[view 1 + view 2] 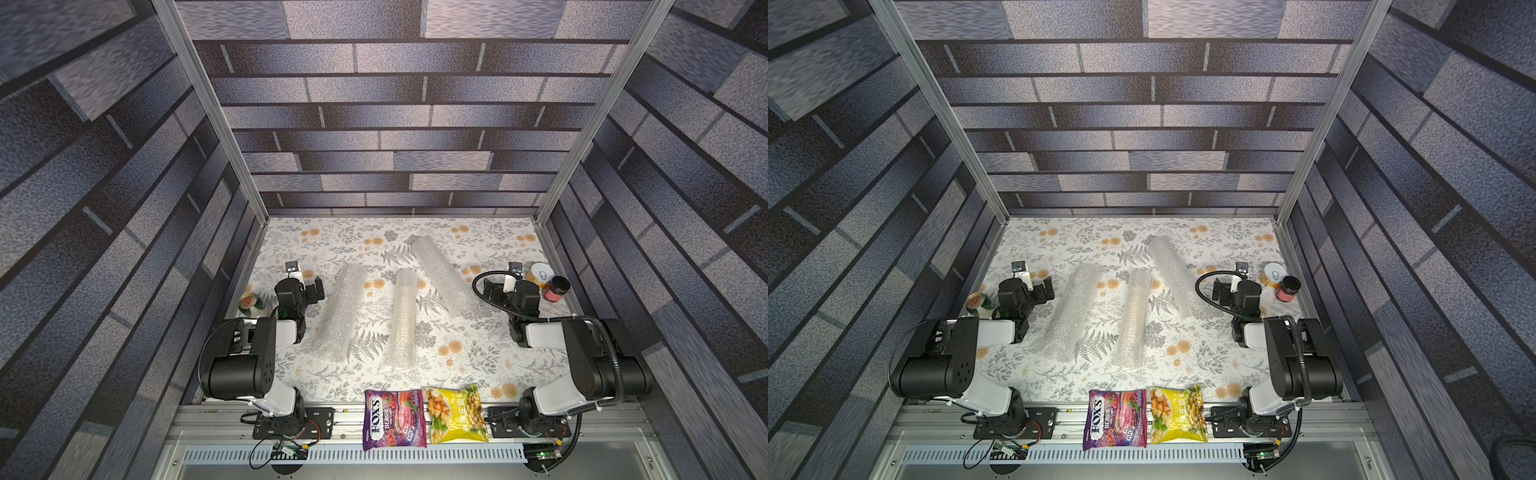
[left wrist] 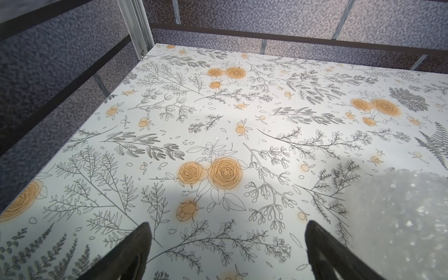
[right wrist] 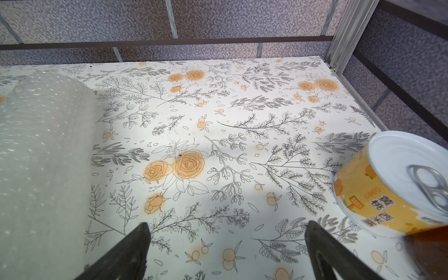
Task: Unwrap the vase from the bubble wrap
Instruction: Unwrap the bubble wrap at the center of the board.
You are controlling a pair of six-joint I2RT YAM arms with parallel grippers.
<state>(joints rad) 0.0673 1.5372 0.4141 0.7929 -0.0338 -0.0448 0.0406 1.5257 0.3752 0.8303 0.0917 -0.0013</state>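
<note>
Three rolls of bubble wrap lie on the flowered table (image 1: 478,357) in both top views: a left roll (image 1: 340,311) (image 1: 1069,316), a middle roll (image 1: 404,318) and a longer, slanted right roll (image 1: 444,274). The vase is hidden; I cannot tell which roll holds it. My left gripper (image 1: 305,283) (image 2: 228,224) hovers open just left of the left roll (image 2: 400,223), with only bare table between its fingers. My right gripper (image 1: 503,283) (image 3: 227,224) stands open just right of the long roll (image 3: 41,157), empty too.
A green and red can (image 1: 249,302) stands by the left wall behind the left arm. An orange tin (image 3: 397,189) and a dark-lidded jar (image 1: 557,289) stand by the right wall. Two snack bags (image 1: 395,419) (image 1: 455,415) lie at the front edge.
</note>
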